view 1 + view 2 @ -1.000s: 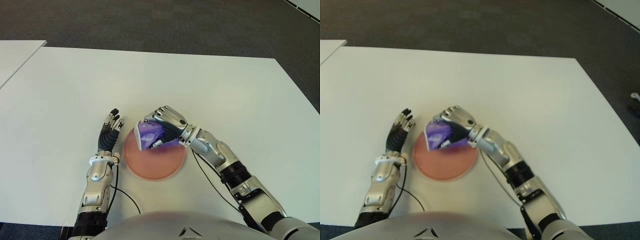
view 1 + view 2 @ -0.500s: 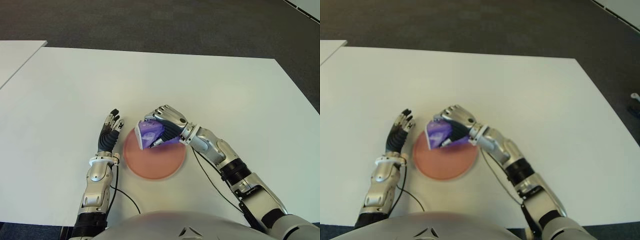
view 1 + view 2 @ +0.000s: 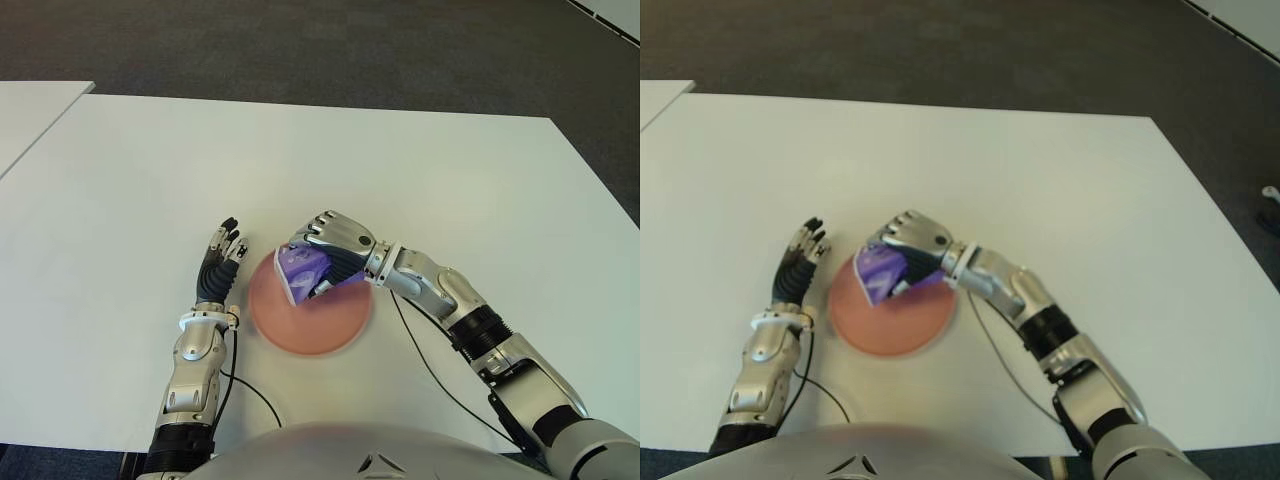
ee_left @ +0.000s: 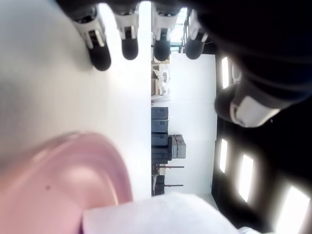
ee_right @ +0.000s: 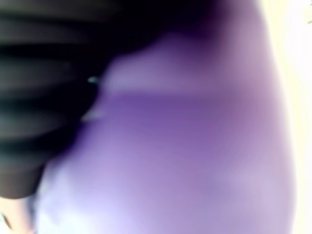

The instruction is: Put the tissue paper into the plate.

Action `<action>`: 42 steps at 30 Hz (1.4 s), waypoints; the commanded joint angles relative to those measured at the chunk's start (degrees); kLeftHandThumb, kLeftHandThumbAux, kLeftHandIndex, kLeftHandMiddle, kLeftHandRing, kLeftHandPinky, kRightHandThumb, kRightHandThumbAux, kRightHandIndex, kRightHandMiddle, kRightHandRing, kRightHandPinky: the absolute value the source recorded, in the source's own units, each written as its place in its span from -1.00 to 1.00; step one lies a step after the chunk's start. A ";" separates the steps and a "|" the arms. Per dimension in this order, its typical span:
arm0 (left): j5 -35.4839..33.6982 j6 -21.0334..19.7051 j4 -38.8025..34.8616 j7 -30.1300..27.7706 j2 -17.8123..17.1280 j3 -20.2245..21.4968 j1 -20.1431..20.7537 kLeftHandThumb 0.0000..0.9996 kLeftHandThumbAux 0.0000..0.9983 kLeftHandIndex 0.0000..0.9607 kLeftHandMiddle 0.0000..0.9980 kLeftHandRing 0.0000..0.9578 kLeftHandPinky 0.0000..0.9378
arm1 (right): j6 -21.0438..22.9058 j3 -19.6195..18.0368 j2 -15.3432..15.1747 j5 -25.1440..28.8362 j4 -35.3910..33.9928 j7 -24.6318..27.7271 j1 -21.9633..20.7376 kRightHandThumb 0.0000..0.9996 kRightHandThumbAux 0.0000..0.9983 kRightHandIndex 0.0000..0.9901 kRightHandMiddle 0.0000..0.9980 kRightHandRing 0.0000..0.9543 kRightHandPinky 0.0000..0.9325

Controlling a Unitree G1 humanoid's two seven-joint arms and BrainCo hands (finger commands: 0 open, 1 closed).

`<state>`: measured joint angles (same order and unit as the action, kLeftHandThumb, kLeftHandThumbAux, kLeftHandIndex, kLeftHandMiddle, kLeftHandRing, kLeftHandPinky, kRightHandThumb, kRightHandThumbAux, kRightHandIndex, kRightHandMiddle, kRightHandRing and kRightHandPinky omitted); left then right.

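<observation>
Over the pink plate [image 3: 310, 320] — purple tissue pack [image 3: 302, 268], half hidden within the clenched right robot hand [image 3: 328, 250].

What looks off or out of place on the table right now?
Nothing stands out. The right hand grips the purple tissue pack over the far side of the pink plate, not yet released. The left hand shows open just left of the plate. Nothing is spilled on the white table.

Both eye views look steeply down from the head, sharing the white table [image 3: 400, 170] and round pink plate [image 3: 310, 320]. Each wrist view sits tight against its own hand.
</observation>
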<state>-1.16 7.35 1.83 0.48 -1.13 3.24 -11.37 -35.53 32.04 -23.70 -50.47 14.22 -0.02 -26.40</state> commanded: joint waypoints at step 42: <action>2.11 -3.20 -0.52 1.18 0.26 -0.05 -0.21 -1.00 -0.03 -1.00 -1.00 -1.00 -1.00 | 4.51 9.72 -5.97 -4.80 -3.61 15.93 3.14 -0.71 -0.59 -1.00 -1.00 -1.00 -1.00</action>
<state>0.61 5.06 0.69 1.04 -1.11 3.31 -10.79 -31.53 38.80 -27.42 -52.00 8.29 11.35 -27.17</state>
